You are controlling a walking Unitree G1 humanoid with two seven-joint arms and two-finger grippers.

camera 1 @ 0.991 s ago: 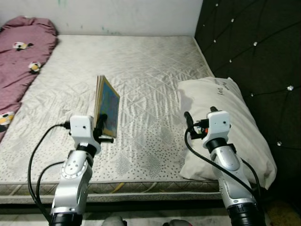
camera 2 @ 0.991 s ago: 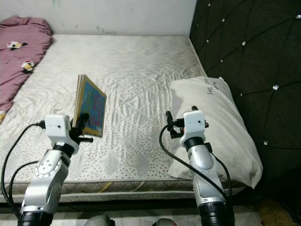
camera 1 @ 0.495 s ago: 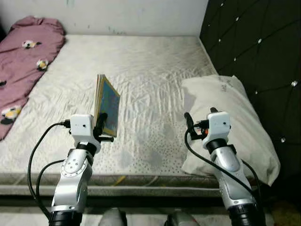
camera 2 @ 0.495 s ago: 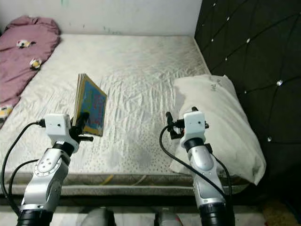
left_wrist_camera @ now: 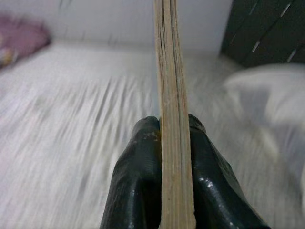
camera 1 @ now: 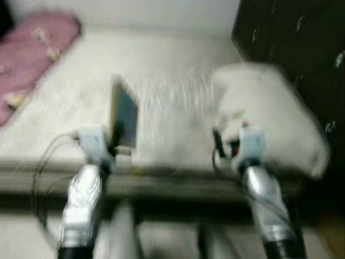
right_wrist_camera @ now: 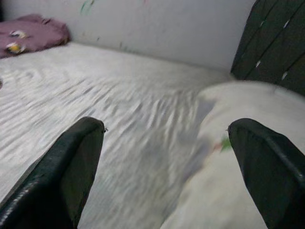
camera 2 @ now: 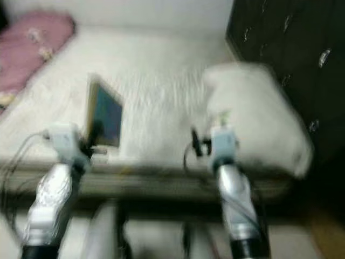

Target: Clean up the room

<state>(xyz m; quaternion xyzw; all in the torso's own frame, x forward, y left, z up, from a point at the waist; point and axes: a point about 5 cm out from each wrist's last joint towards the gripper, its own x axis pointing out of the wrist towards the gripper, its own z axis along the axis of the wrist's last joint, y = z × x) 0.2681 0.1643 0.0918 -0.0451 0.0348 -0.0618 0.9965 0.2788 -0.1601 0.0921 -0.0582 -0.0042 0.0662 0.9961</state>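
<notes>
A thin book (camera 1: pixel 122 116) with a blue cover stands upright, pinched by my left gripper (camera 1: pixel 114 144) in front of the white mattress (camera 1: pixel 167 81). In the left wrist view both black fingers (left_wrist_camera: pixel 140 171) press the book's pale page edge (left_wrist_camera: pixel 172 119) from either side. My right gripper (right_wrist_camera: pixel 167 157) is open, its two fingers wide apart and nothing between them, held over the near part of the mattress beside a white pillow (camera 1: pixel 269 113). Both eye views are blurred.
A maroon blanket (camera 1: pixel 35 46) lies at the mattress's far left. A dark tufted headboard (camera 1: pixel 294 38) rises on the right behind the pillow. The mattress's front edge (camera 1: pixel 161 181) runs just beyond my arms, with floor below it.
The whole picture has shifted and blurred: the bed sits higher in view, so the camera has moved down. The book stays in my left gripper; the right one stays open.
</notes>
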